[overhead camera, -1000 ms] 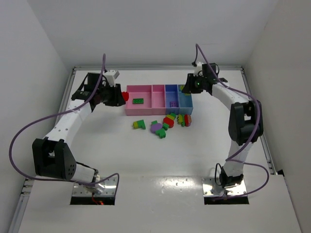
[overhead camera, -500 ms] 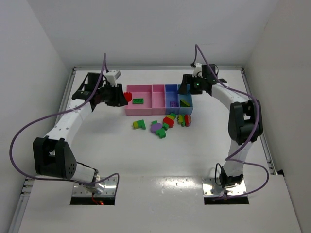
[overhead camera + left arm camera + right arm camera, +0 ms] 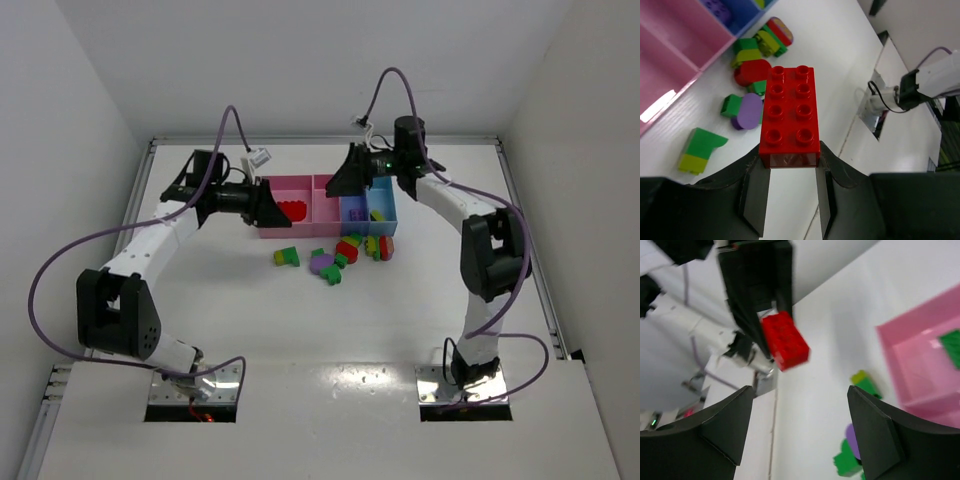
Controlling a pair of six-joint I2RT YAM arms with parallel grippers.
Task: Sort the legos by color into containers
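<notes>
My left gripper [image 3: 790, 156] is shut on a red two-by-four lego [image 3: 790, 114], which it holds high above the wide pink bin [image 3: 272, 226] of the containers. A green lego [image 3: 952, 342] lies in that bin. My right gripper [image 3: 800, 426] stands open with nothing in it, over the narrow pink bin [image 3: 323, 205] and blue-violet bin [image 3: 352, 203]. A yellow lego [image 3: 377, 214] lies in the light blue bin [image 3: 385, 190]. Loose legos lie in front of the bins: green-yellow [image 3: 287, 257], purple-green [image 3: 325, 266], red-green [image 3: 347, 250] and a yellow-red stack [image 3: 381, 246].
A purple piece [image 3: 356, 215] lies in the blue-violet bin. White walls close the table on the left, back and right. Purple cables [image 3: 60, 262] loop off both arms. The arm bases [image 3: 195, 385] sit at the near edge.
My left gripper has carried the red lego to the right, over the wide pink bin. My right gripper has opened, left a yellow lego in the light blue bin and swung left.
</notes>
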